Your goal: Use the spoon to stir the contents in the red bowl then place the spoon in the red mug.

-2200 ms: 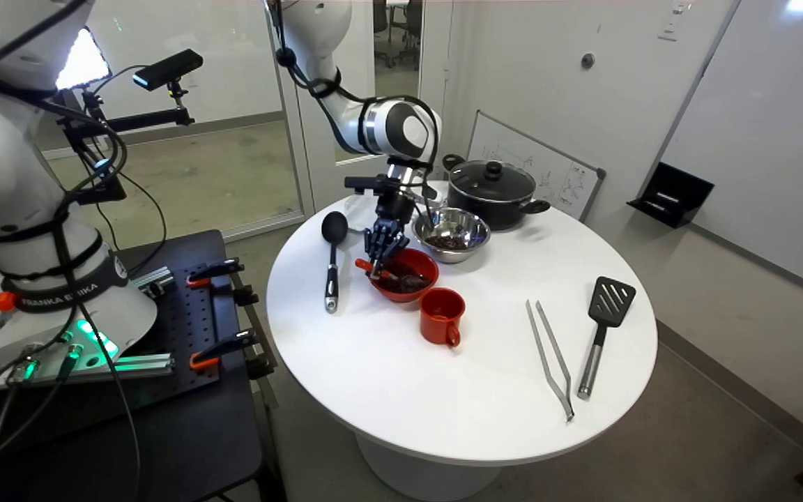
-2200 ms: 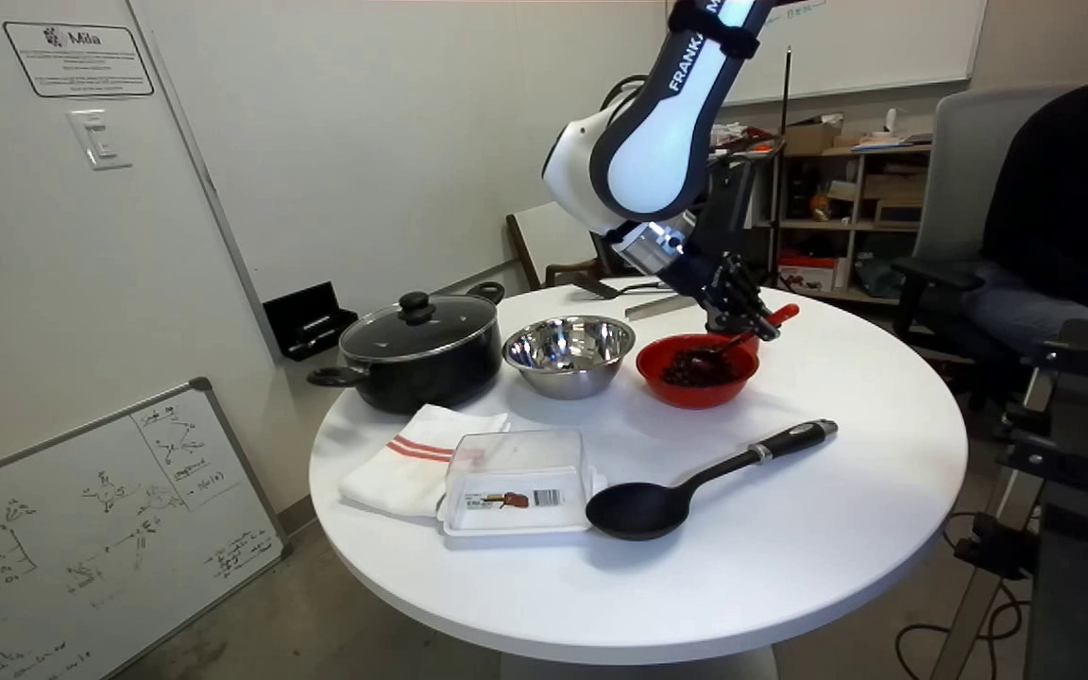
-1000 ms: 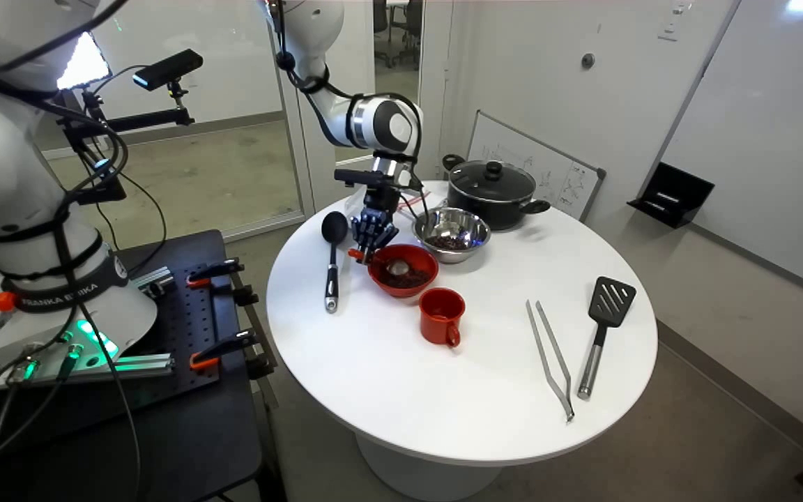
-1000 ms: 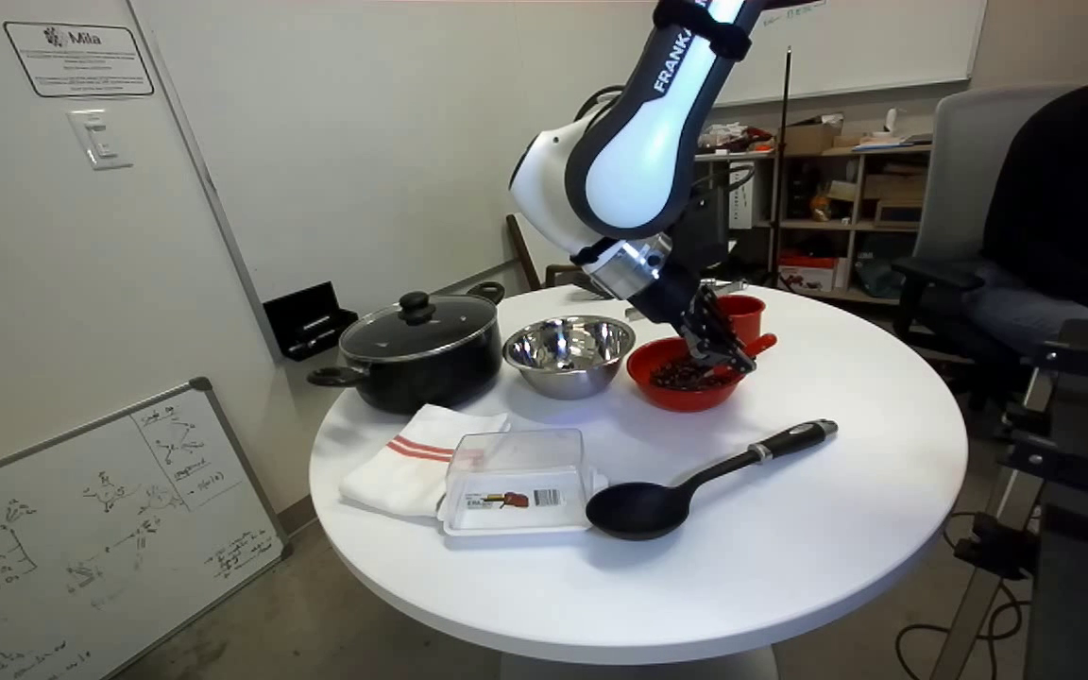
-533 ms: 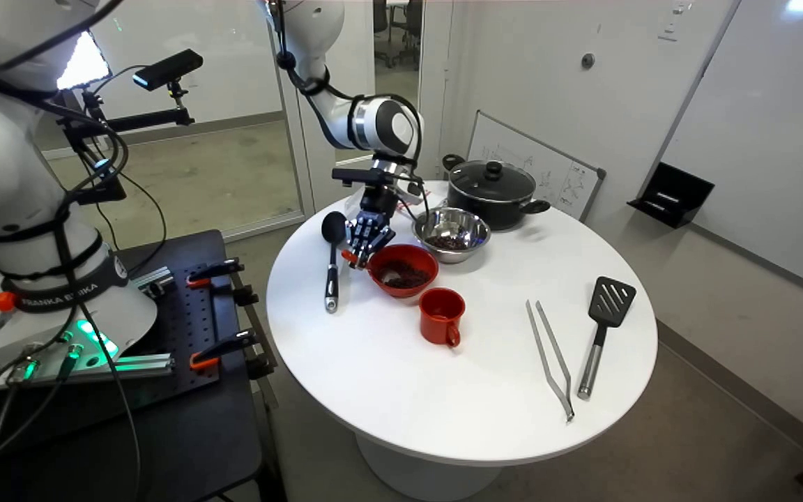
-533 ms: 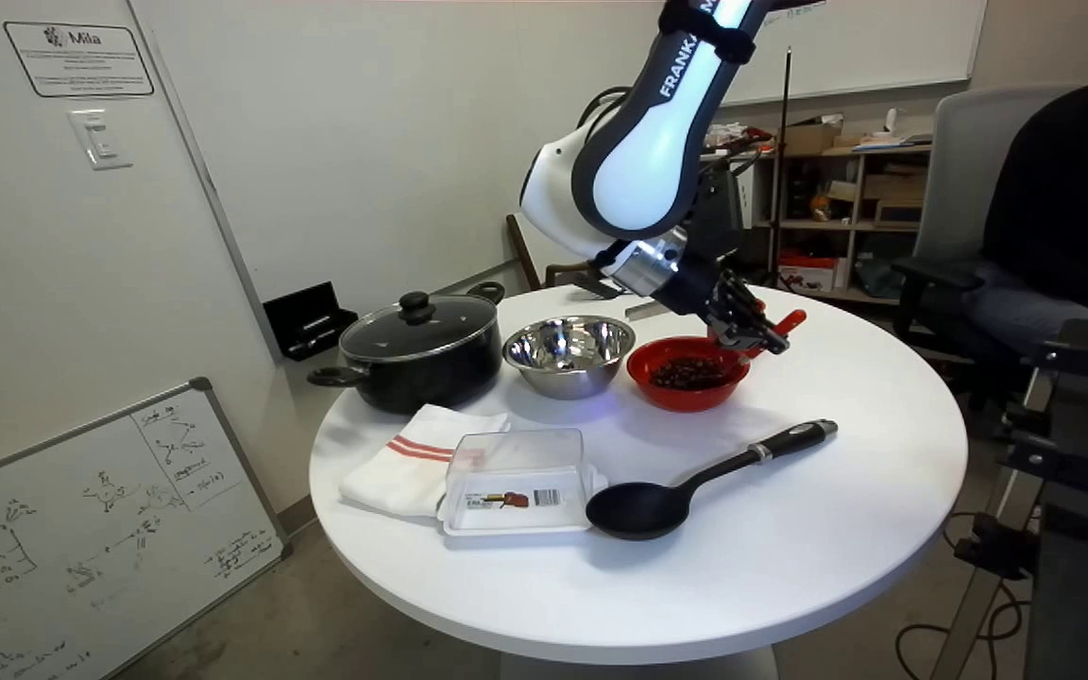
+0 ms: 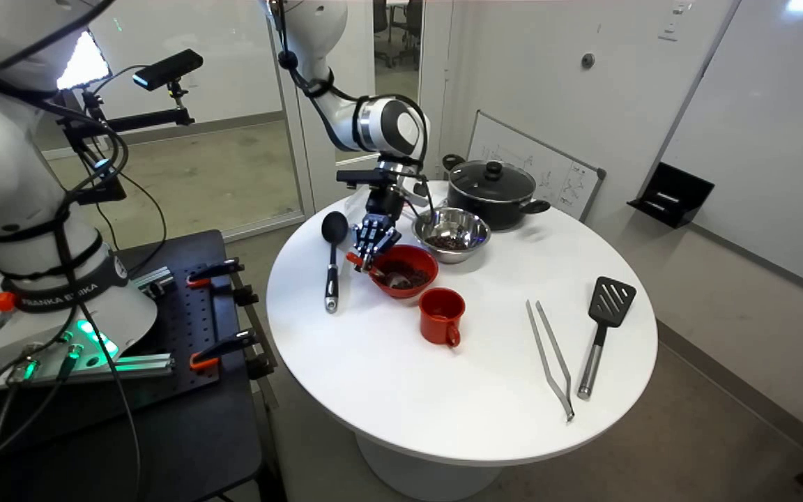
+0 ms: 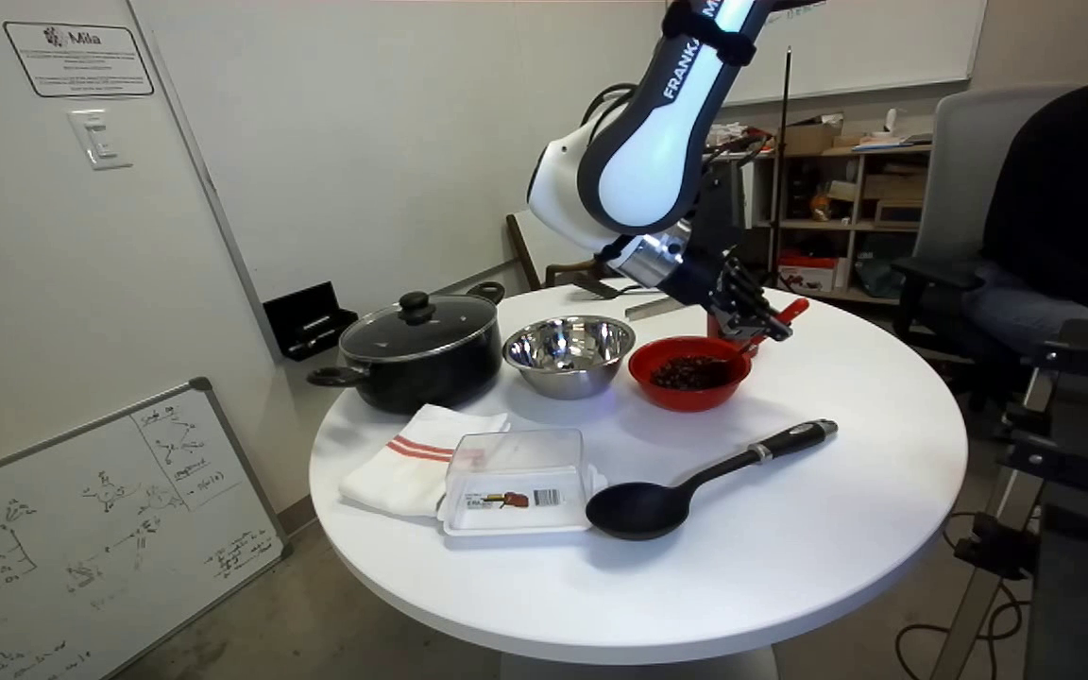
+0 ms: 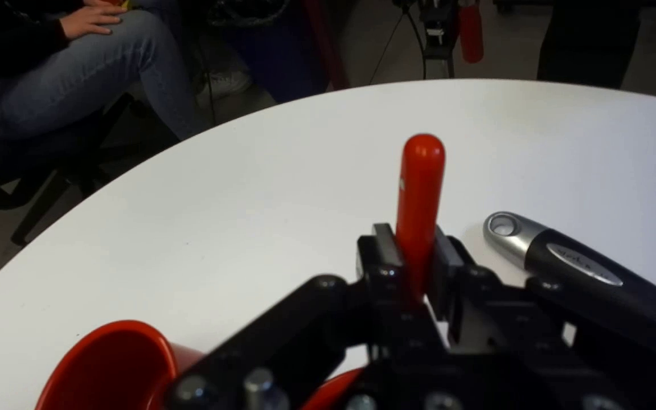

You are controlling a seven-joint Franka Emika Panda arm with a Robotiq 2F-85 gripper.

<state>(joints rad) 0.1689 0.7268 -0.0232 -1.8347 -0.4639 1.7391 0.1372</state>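
My gripper (image 9: 416, 250) is shut on the red handle of a spoon (image 9: 421, 171). The handle end sticks out past the fingers, also in both exterior views (image 7: 354, 259) (image 8: 795, 311). The spoon's head dips into the dark contents of the red bowl (image 8: 690, 400), which also shows in an exterior view (image 7: 412, 252). My gripper (image 7: 366, 263) is above the bowl's rim. The red mug (image 7: 438, 324) stands upright beside the bowl; it is mostly hidden behind the gripper in an exterior view (image 8: 716, 326). A separate black spoon (image 8: 638, 512) lies on the table.
A steel bowl (image 8: 570, 383) and a lidded black pot (image 8: 440, 373) stand beside the red bowl. A clear plastic box (image 8: 518, 510) and a towel (image 8: 412, 472) lie nearby. Tongs (image 7: 551, 369) and a slotted spatula (image 7: 603, 328) lie farther out on the table (image 7: 387, 390).
My gripper dipped and moved toward the black spoon's side, then rose and came slightly back. The spoon head moved within the contents. The red bowl has shifted slightly. The mug has not moved.
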